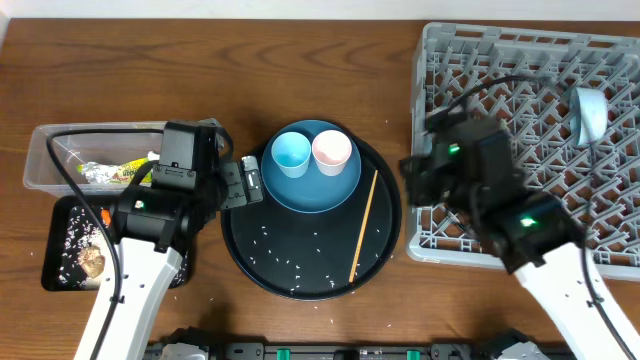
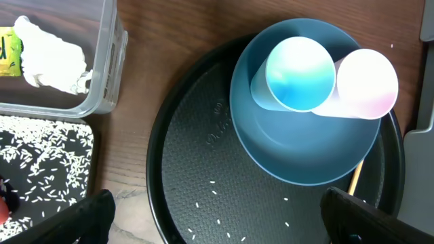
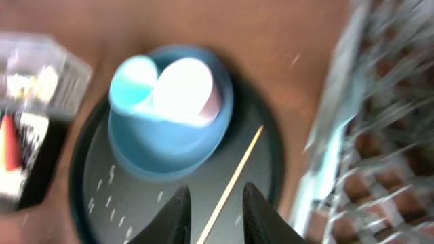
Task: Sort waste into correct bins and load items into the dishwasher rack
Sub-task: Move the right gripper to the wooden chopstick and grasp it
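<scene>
Right gripper (image 3: 218,217): your fingers stand narrowly parted with nothing between them. The gripper hangs over the rack-side edge of the round black tray (image 1: 245,255). The wrist view is blurred.
Left gripper (image 2: 224,217): spread wide and empty, above the tray's tub-side half.
Step in hand: by my judgement, picking up the thin wooden chopstick (image 1: 364,226) to load it.
Chopstick, place: it lies flat on the tray floor in the rack-side half, just beside the dark-blue plate (image 1: 310,195). I cannot tell whether its far end touches the plate rim.
Chopstick, long axis: it runs from the tray's far rim toward the near rim at a slight slant. The far end leans toward the dishwasher rack (image 1: 520,60) and the near end toward the tray's middle. It is too thin to tell tip from butt.
Approach: open a little wider first, then turn your wrist so the fingers close across the stick, not along it.
Contact: come down at mid-length, away from the plate. Let the fingertips reach the tray floor before you close.
Lift: raise it level, since a thin stick pivots easily in the grip.
Watch: the rice grains (image 1: 290,262) on the tray floor, and the light-blue cup (image 1: 291,153) and pink cup (image 1: 332,152) on the plate.
</scene>
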`<state>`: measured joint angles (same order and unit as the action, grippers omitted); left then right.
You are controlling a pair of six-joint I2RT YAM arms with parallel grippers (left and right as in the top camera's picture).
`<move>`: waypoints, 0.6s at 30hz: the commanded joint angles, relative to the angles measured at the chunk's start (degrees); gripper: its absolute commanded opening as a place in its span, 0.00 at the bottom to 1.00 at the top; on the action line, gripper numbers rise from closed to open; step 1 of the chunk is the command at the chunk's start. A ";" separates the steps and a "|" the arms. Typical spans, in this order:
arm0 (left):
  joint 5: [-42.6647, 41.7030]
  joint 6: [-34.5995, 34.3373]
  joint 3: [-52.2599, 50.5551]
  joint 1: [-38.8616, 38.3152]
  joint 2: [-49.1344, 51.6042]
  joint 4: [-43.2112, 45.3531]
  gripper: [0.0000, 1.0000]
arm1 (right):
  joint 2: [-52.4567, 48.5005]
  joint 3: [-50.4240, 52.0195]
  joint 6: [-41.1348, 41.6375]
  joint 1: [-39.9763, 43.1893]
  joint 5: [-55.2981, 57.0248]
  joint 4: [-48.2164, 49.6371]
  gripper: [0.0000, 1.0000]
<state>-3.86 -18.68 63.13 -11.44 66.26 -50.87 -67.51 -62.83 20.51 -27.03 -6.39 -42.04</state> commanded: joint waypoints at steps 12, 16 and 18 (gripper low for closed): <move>0.90 -0.50 0.52 0.17 -0.04 -0.07 0.98 | -23.61 0.07 24.74 -15.47 8.31 -1.03 0.13; 0.90 -0.50 0.52 0.17 -0.04 -0.07 0.98 | -31.23 0.07 28.00 -17.27 8.57 -0.61 0.15; 0.92 -0.50 0.55 0.17 -0.04 -0.07 0.98 | -34.62 0.07 29.88 -17.59 8.55 -0.59 0.15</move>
<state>-3.86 -18.70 63.13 -11.44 66.26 -50.87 -98.56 -62.83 44.91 -43.64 0.54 -42.54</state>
